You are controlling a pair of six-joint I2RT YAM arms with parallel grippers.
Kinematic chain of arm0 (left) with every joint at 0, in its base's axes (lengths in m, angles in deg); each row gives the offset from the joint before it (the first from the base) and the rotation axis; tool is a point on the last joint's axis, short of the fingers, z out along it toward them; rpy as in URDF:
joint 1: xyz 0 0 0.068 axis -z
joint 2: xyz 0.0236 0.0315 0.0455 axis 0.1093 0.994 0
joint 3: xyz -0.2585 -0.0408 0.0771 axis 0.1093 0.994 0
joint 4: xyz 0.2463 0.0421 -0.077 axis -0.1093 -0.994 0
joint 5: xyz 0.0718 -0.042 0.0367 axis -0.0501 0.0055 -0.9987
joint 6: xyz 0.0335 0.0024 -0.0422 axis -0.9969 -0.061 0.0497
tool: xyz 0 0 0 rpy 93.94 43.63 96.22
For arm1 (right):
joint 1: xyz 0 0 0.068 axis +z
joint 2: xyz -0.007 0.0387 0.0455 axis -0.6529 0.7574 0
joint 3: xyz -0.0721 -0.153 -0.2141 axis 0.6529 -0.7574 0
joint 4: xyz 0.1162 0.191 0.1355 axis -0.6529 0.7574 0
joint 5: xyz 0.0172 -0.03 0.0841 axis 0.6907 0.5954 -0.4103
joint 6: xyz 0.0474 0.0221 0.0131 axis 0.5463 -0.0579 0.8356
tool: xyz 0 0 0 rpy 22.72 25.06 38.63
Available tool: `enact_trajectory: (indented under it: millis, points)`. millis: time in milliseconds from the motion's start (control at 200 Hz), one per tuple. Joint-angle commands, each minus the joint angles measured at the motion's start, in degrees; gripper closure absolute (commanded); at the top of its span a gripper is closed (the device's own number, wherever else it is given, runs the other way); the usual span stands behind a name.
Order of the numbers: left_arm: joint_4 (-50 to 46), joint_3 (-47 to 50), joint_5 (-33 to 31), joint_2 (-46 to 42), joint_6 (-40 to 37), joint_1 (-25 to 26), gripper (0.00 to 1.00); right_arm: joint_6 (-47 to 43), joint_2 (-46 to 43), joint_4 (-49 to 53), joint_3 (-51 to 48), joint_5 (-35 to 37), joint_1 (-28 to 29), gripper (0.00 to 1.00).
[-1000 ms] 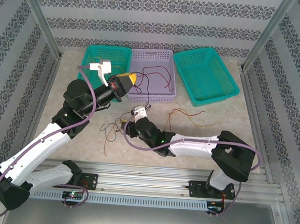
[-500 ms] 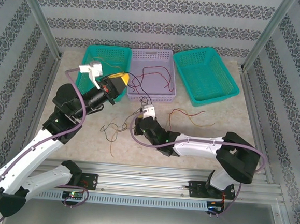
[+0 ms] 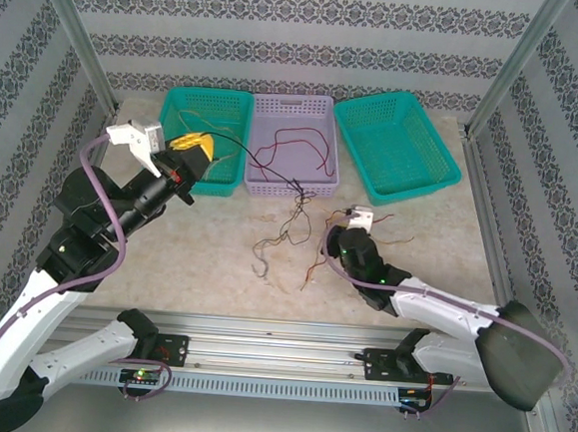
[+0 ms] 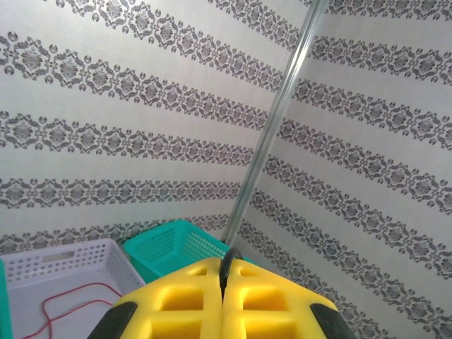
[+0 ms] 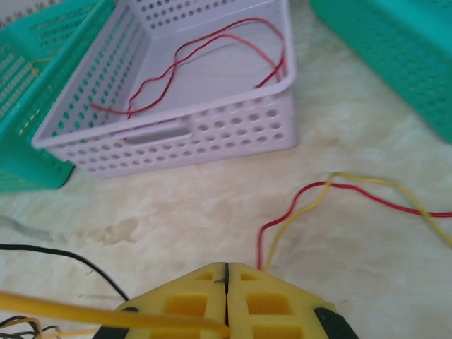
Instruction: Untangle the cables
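Marbled beige tabletop: left gripper pressed together on thin black wire, right gripper pinching thin yellow wire; separating slowly should loosen knots.

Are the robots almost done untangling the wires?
Not yet. Done: one red cable lies in the purple basket. In hand: the left gripper is shut on a black cable, and the right gripper is shut on a yellow cable. Left: a knot of cables on the table.
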Motion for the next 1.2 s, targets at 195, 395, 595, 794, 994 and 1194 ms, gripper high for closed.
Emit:
enact_trajectory:
  millis: [195,395,595,794,994,1194]
  points:
    - [-3.3,0.2,-1.3,-0.4,-1.5,0.7,1.00,-2.9,-10.4,0.2,-3.8,-6.7,-5.1,1.00]
    - [-8.0,-1.6,-5.8,-1.6,-7.0,0.7,1.00,3.0,-13.8,11.2,-3.4,-12.0,-17.9,1.00]
    - [-15.0,-2.9,-10.0,-3.1,-11.6,0.7,1.00,4.2,-14.1,16.1,-2.1,-18.8,-30.8,1.00]
    - [-21.4,-2.8,-16.2,-6.5,-13.6,0.7,1.00,6.7,-12.7,16.0,-2.2,-25.1,-42.8,1.00]
    - [-28.0,-3.5,-23.3,-9.0,-15.5,0.7,1.00,7.3,-14.7,18.3,-1.9,-24.7,-47.9,1.00]
    - [-30.7,-3.1,-25.8,-11.0,-16.5,0.7,1.00,7.5,-18.2,21.0,-1.6,-23.7,-51.5,1.00]
